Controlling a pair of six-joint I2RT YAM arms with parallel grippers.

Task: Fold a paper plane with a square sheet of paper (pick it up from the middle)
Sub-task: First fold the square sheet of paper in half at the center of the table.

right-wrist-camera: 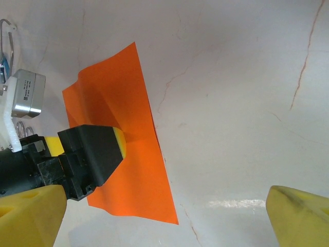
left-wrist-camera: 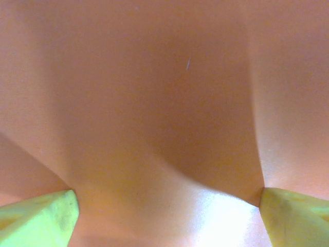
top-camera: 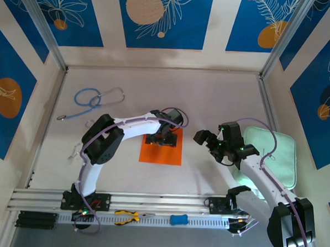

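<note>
The square sheet of paper (top-camera: 160, 154) is bright orange and lies on the white table in the middle, just in front of the left arm's wrist. My left gripper (top-camera: 163, 138) presses down on its far part, jaws open and wide apart. In the left wrist view the paper (left-wrist-camera: 164, 103) bulges up between the two yellow fingertips (left-wrist-camera: 41, 218). My right gripper (top-camera: 208, 141) hovers open to the right of the sheet, touching nothing. The right wrist view shows the paper (right-wrist-camera: 131, 180) with a ridge running from the left gripper's finger (right-wrist-camera: 95, 152).
A blue and grey stethoscope (top-camera: 94, 100) lies at the back left. The pale green pad (top-camera: 274, 157) sits under the right arm at the right. Yellow pliers (top-camera: 128, 215) and a small blue object (top-camera: 178, 219) rest on the front rail.
</note>
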